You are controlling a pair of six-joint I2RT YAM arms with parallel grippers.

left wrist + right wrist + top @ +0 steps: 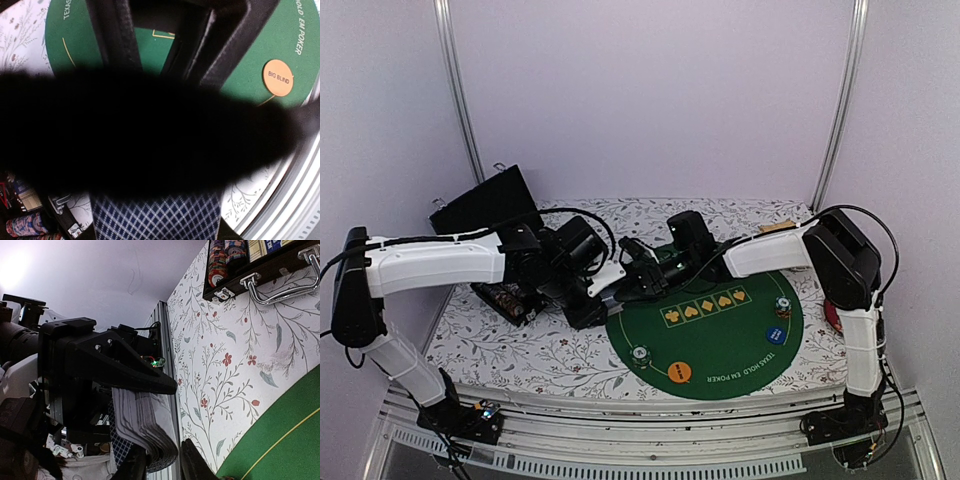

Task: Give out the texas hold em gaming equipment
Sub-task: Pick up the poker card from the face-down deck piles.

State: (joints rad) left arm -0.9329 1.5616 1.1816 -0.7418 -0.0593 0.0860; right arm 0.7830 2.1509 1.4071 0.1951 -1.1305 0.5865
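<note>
Over the left rim of the green mat [720, 350], clear of the tabletop [520, 350], these items are showing:

- Deck [145, 427]: blue-checked backs, fanned, hanging in the air between the two claws.
- Left claw [603, 292]: clamping the deck, with one black finger lying across the top of the fan.
- Right claw [162, 466]: meeting the deck from the right. Its jaws are standing part-way apart and straddling the fan's lower edge. Whether they are pressing on any card cannot be told.
- Near chip stack [640, 354]: sitting at the mat's near-left rim.
- Orange disc [278, 77]: lettered BIG BLIND, lying just right of that stack by the near rim.
- Blue disc [775, 336]: lying on the mat's right part.
- Far chip stack [782, 306]: standing just beyond the blue disc, by the right rim.
- Case [505, 298]: lying open on the left of the tabletop, with rows of chips [220, 262] sitting inside.
</note>
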